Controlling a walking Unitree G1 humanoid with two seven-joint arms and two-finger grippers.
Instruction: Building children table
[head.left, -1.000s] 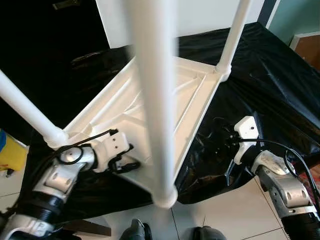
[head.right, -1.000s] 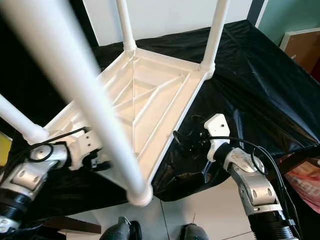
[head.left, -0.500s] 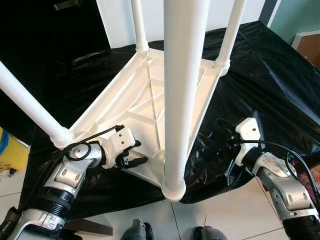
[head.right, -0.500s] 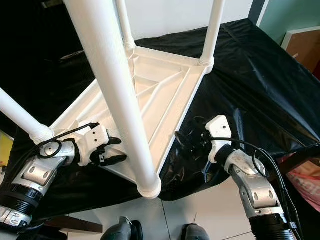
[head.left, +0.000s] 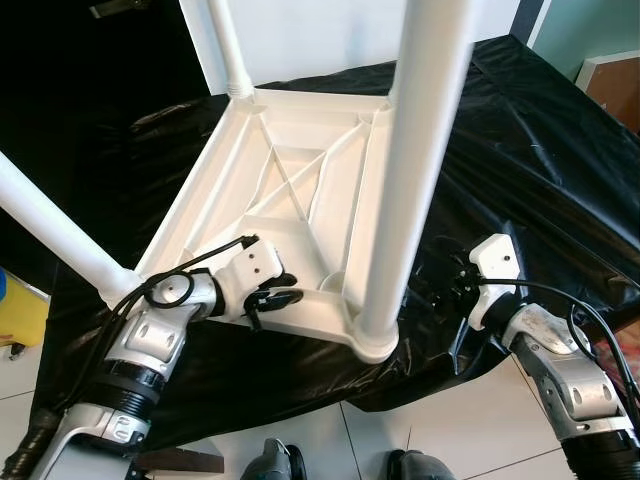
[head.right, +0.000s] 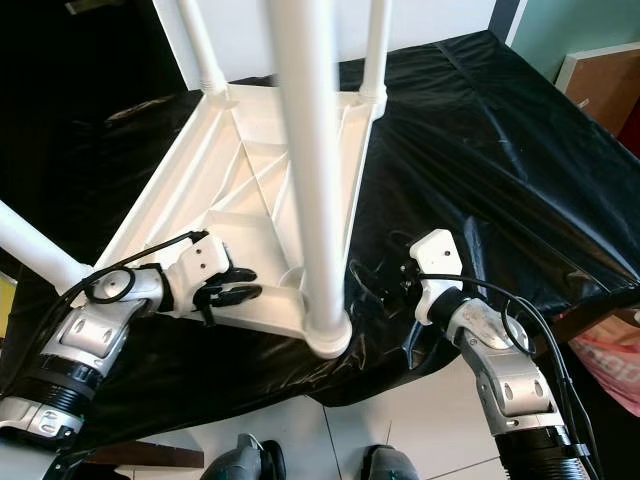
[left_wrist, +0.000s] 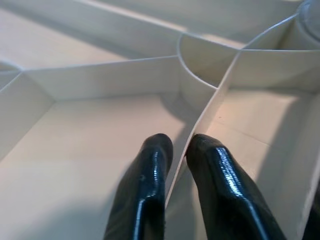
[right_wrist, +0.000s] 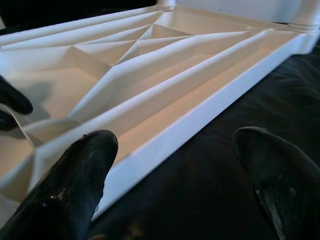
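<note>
A white plastic children's table (head.left: 300, 190) lies upside down on a black sheet (head.left: 540, 150), its legs pointing up. The nearest leg (head.left: 410, 180) rises from the near corner. My left gripper (head.left: 280, 298) reaches into the underside beside that corner. In the left wrist view its fingers (left_wrist: 150, 190) are shut on a thin upright rib (left_wrist: 220, 95). My right gripper (head.right: 375, 285) rests low over the sheet just right of the near corner. In the right wrist view it (right_wrist: 175, 145) stands open, with the table's side edge (right_wrist: 200, 120) running between and ahead of its fingers.
A white wall (head.left: 320, 30) stands behind the table. A yellow object (head.left: 20, 310) sits at the far left, wooden furniture (head.left: 610, 85) at the far right. Pale tiled floor (head.left: 470, 430) and my feet (head.left: 275, 460) show below the sheet's front edge.
The table has turned on the sheet, its near corner and leg swinging right and away. My left gripper went along with it, holding the rib. The right gripper has barely moved.
</note>
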